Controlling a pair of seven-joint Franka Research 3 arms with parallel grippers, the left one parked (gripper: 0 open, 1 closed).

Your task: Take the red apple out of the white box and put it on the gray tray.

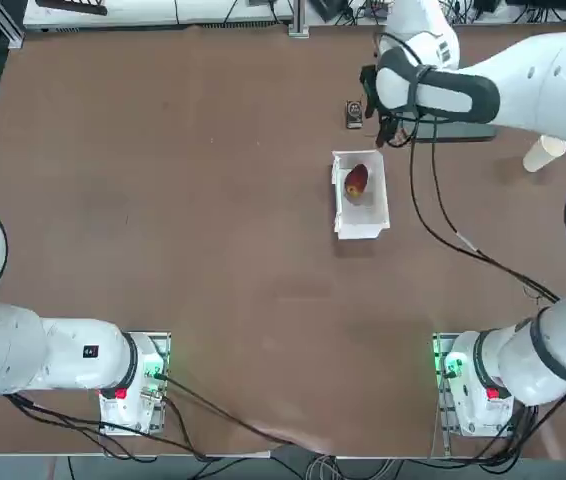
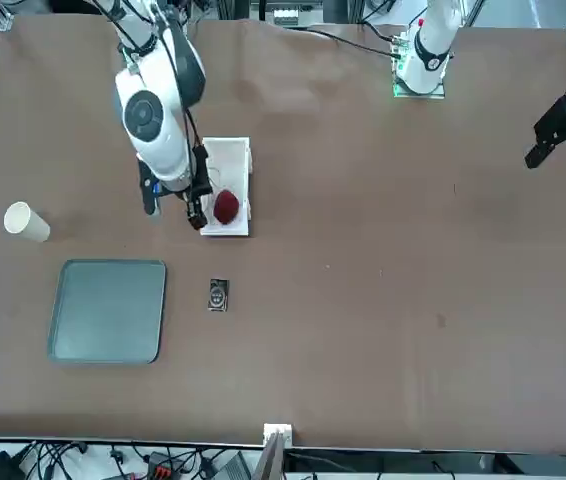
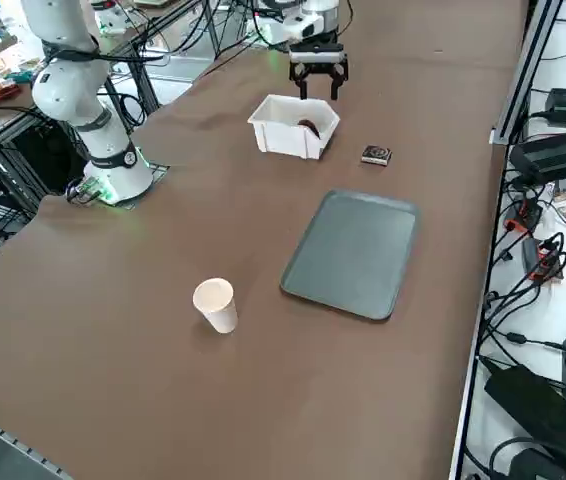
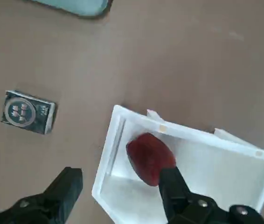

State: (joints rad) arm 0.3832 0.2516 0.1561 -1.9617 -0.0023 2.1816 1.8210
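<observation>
The red apple (image 1: pixel 356 181) (image 2: pixel 226 207) (image 3: pixel 308 127) (image 4: pixel 149 157) lies inside the white box (image 1: pixel 364 226) (image 2: pixel 229 147) (image 3: pixel 282 140) (image 4: pixel 225 161), at the end nearest the gray tray (image 2: pixel 108 310) (image 3: pixel 353 253). My right gripper (image 1: pixel 379 128) (image 2: pixel 173 206) (image 3: pixel 318 78) (image 4: pixel 118 193) hovers open above that end of the box, holding nothing. One finger (image 4: pixel 174 189) hangs over the box beside the apple, the other (image 4: pixel 63 189) over bare table outside the wall. In the top view my arm hides nearly all of the tray.
A small black card-like item (image 1: pixel 354 114) (image 2: pixel 218 295) (image 3: pixel 376 155) (image 4: pixel 28 112) lies on the table near box and tray. A white paper cup (image 1: pixel 544 153) (image 2: pixel 25 222) (image 3: pixel 215 304) stands beyond the tray's side. A tray corner (image 4: pixel 76 5) shows in the wrist view.
</observation>
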